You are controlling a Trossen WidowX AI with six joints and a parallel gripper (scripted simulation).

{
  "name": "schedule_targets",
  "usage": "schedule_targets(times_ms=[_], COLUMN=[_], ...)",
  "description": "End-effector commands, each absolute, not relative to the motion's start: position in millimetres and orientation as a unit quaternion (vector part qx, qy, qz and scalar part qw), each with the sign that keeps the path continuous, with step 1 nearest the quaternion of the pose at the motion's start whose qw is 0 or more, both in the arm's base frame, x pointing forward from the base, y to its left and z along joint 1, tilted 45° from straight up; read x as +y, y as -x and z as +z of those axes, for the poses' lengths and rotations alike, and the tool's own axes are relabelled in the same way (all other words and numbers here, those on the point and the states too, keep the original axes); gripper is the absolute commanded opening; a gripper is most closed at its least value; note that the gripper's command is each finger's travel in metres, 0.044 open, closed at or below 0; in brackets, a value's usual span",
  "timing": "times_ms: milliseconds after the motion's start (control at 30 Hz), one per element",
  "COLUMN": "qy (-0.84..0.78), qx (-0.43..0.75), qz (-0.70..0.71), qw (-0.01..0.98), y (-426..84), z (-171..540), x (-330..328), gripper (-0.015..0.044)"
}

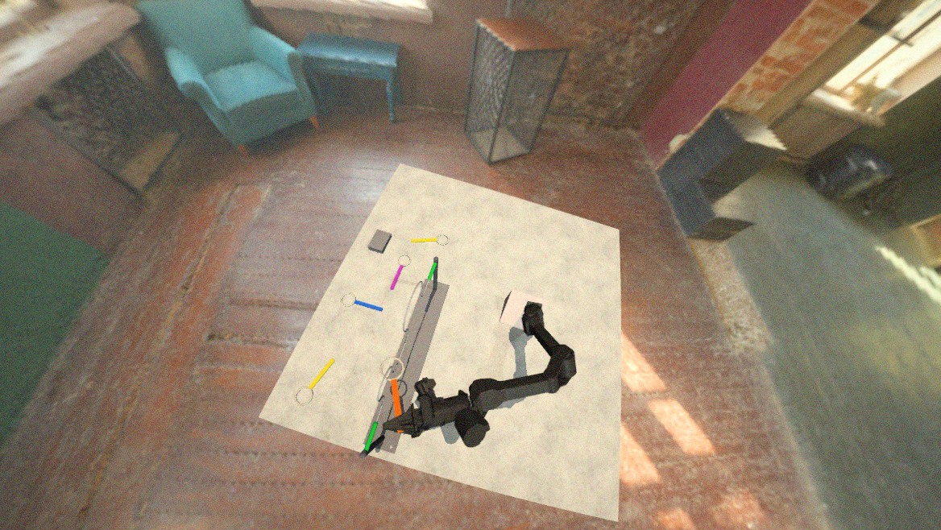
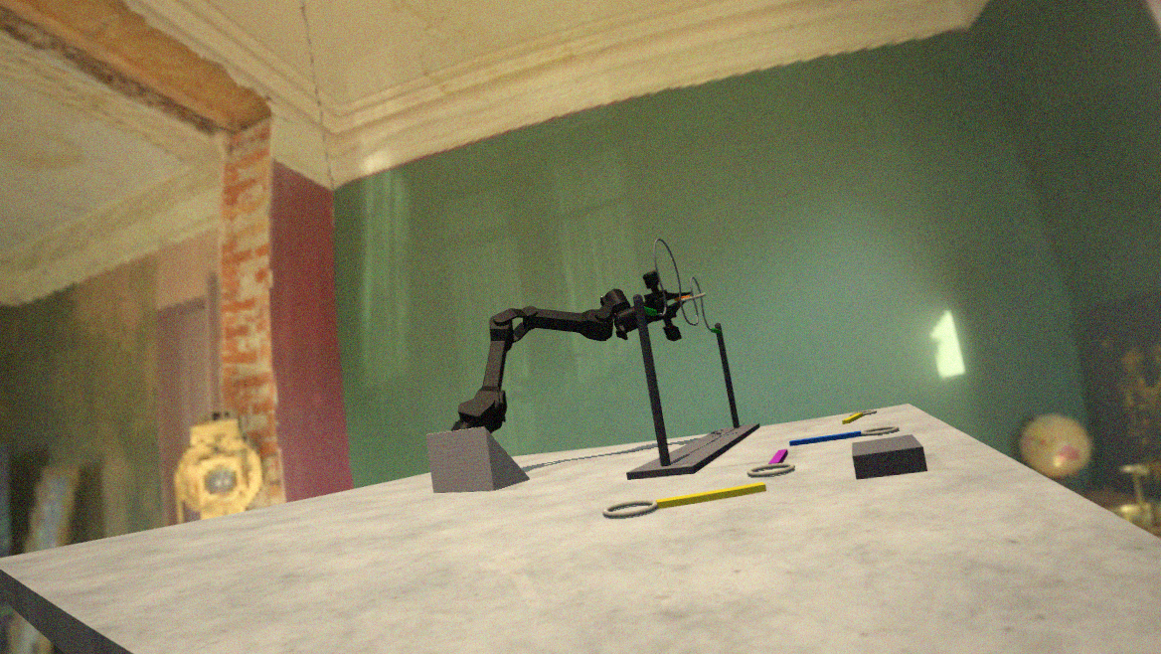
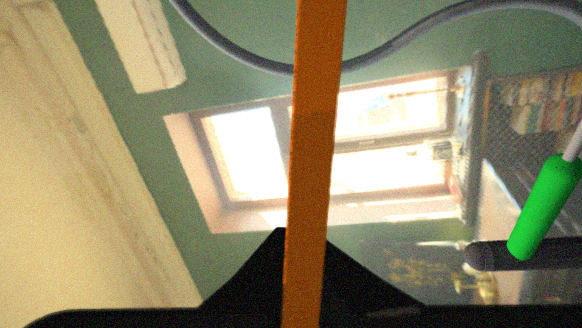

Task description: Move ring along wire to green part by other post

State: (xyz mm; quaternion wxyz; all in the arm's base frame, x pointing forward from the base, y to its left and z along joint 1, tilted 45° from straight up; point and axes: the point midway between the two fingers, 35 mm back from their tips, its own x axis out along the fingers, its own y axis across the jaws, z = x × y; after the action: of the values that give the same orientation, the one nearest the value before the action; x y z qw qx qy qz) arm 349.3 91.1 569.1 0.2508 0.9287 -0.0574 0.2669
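Note:
My gripper point(image 1: 391, 425) point(image 3: 291, 238) is shut on the orange handle point(image 1: 396, 401) point(image 2: 685, 297) point(image 3: 312, 125), high above the base plate. The ring point(image 1: 392, 357) point(image 2: 699, 294) is at the handle's far end, nearly edge-on in the exterior view and out of the wrist view. The grey wire point(image 2: 673, 263) point(image 3: 240, 57) seems to pass within the ring's outline; the clearance cannot be told. In the wrist view it crosses behind the handle. One green part point(image 1: 371, 436) point(image 2: 716, 329) point(image 3: 545, 205) is close to my fingers; the other point(image 1: 432, 271) point(image 2: 649, 311) is at the far post point(image 1: 435, 262) point(image 2: 649, 382).
The near post point(image 1: 374, 445) point(image 2: 727, 378) point(image 3: 500, 256) stands beside my fingers. Tall wire bends stand between the posts. Loose rings with yellow point(image 1: 321, 373), blue point(image 1: 368, 306) and magenta point(image 1: 396, 277) handles and a grey block point(image 1: 379, 241) point(image 2: 889, 457) lie on the table beyond the wire.

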Motion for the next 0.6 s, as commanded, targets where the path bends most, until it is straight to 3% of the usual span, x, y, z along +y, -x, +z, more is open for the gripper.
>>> schedule_targets(times_ms=[0, 567], qy=[-0.933, -0.919], qx=[-0.063, -0.049], qz=[0.267, 0.264], qw=[0.233, 0.288], y=[-351, -354], z=[569, 556], x=[91, 117], gripper=[-0.0150, -0.0150])
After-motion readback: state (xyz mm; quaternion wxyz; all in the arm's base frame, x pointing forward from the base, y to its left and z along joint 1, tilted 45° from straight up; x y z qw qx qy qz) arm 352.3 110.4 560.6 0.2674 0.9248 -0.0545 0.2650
